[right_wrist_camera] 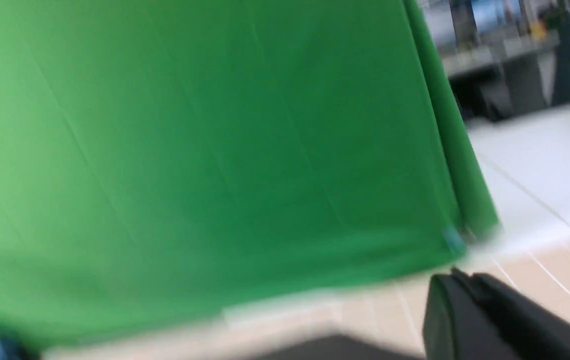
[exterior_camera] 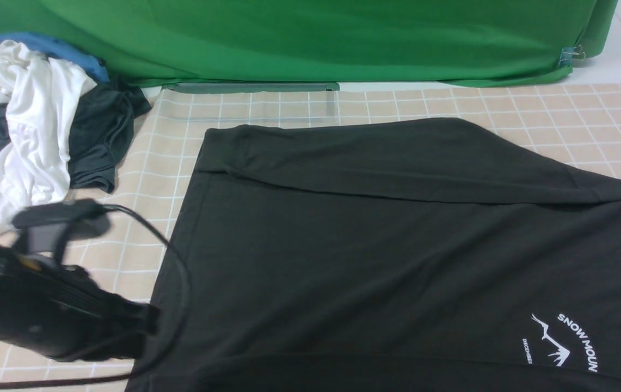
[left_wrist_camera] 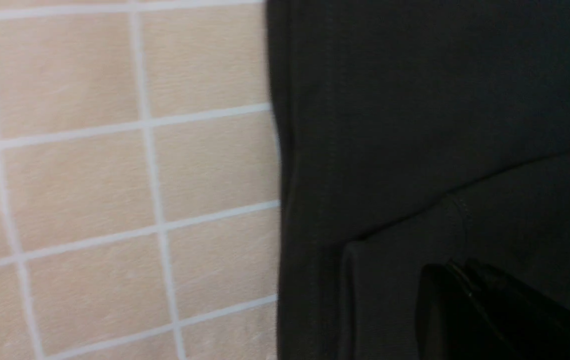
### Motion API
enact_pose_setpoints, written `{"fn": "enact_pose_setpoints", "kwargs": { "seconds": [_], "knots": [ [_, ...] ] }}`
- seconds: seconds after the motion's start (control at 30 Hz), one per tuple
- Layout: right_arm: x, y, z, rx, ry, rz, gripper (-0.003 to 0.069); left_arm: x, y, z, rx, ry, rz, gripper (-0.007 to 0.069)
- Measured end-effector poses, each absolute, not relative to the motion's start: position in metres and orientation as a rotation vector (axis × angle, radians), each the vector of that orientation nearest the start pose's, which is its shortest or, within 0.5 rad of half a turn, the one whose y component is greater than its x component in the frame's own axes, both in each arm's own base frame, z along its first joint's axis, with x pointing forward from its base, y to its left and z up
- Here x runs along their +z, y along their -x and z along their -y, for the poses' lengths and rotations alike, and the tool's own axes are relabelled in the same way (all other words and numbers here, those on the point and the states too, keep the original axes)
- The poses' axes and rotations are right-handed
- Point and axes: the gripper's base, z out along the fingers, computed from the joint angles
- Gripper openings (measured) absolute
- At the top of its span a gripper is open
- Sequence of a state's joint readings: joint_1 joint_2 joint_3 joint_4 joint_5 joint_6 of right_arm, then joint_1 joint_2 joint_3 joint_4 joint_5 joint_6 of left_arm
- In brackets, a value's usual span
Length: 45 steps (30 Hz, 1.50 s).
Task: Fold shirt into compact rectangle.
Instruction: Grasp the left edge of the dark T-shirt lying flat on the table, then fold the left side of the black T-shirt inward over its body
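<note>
**Front view.** The black T-shirt (exterior_camera: 375, 261) is seen spread flat on the checked tablecloth (exterior_camera: 588, 120), just in front of the green backdrop (exterior_camera: 310, 38). Its mountain graphic (exterior_camera: 552, 340) is on the side farthest from the backdrop. The side nearest the backdrop is already turned in as a long band (exterior_camera: 397, 163), so the lengthwise folding is judged to be in hand, with the far side folded in too. The left arm (exterior_camera: 43, 310) is placed over the hem corner farthest from the backdrop; its fingers cannot be made out here. A heap of garments (exterior_camera: 27, 120) is seen under the backdrop's left end, apart from the shirt.

**Left wrist view.** The left gripper (left_wrist_camera: 462, 272) is shown with its fingers pressed together over the black cloth, just inside the hem and beside a doubled edge. No cloth is pinched between them.

**Right wrist view.** The picture is blurred. The right gripper (right_wrist_camera: 459, 277) is shown with fingers together and nothing between them, raised and pointed toward the backdrop, well apart from the shirt.

For the next move, a sure hold on the folded far side at both ends is judged to be needed. The right fingers would have to be parted and brought down onto the cloth.
</note>
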<state>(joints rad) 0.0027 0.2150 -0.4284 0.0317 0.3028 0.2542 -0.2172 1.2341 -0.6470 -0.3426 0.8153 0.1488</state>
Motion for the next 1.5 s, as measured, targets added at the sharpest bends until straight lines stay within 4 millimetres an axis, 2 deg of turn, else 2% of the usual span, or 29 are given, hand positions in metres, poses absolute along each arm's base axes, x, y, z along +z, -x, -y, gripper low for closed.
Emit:
{"fn": "enact_pose_setpoints", "kwargs": {
  "seconds": [0.1, 0.2, 0.3, 0.47, 0.67, 0.77, 0.87, 0.97, 1.03, 1.13, 1.2, 1.37, 1.5],
  "knots": [
    [0.332, -0.073, -0.002, 0.151, -0.156, -1.795, 0.0037, 0.203, -0.186, 0.082, -0.309, -0.328, -2.936, 0.0015],
    [0.334, -0.089, -0.002, 0.099, -0.104, -1.979, 0.0036, 0.192, -0.187, 0.088, -0.186, -0.337, -2.985, 0.0020],
    [0.332, -0.103, -0.003, 0.079, -0.067, -2.091, 0.0036, 0.185, -0.191, 0.091, -0.154, -0.327, -2.989, 0.0035],
    [0.325, -0.115, -0.010, 0.161, -0.009, -2.177, 0.0036, 0.180, -0.195, 0.093, -0.151, -0.321, -2.981, 0.0176],
    [0.326, -0.118, -0.019, 0.266, 0.040, -2.163, 0.0036, 0.170, -0.201, 0.095, -0.144, -0.319, -2.977, 0.0417],
    [0.326, -0.118, -0.020, 0.278, 0.041, -2.161, 0.0036, 0.162, -0.203, 0.097, -0.148, -0.305, -3.000, 0.0458],
    [0.326, -0.118, -0.020, 0.282, 0.041, -2.160, 0.0036, 0.155, -0.204, 0.098, -0.147, -0.306, -3.033, 0.0448],
    [0.326, -0.118, -0.020, 0.287, 0.039, -2.160, 0.0036, 0.153, -0.205, 0.099, -0.145, -0.338, -3.048, 0.0379],
    [0.327, -0.118, -0.020, 0.294, 0.036, -2.159, 0.0036, 0.153, -0.205, 0.100, -0.153, -0.360, -3.052, 0.0296],
    [0.327, -0.118, -0.021, 0.297, 0.038, -2.158, 0.0036, 0.154, -0.203, 0.101, -0.181, -0.362, -3.067, 0.0111],
    [0.327, -0.118, -0.021, 0.297, 0.038, -2.158, 0.0036, 0.155, -0.202, 0.101, -0.186, -0.373, -3.074, 0.0050],
    [0.326, -0.118, -0.021, 0.298, 0.038, -2.160, 0.0036, 0.165, -0.194, 0.098, -0.176, -0.403, -3.093, 0.0034],
    [0.326, -0.118, -0.021, 0.301, 0.037, -2.160, 0.0036, 0.187, -0.190, 0.096, -0.187, -0.425, -3.065, 0.0034]
  ]
}}
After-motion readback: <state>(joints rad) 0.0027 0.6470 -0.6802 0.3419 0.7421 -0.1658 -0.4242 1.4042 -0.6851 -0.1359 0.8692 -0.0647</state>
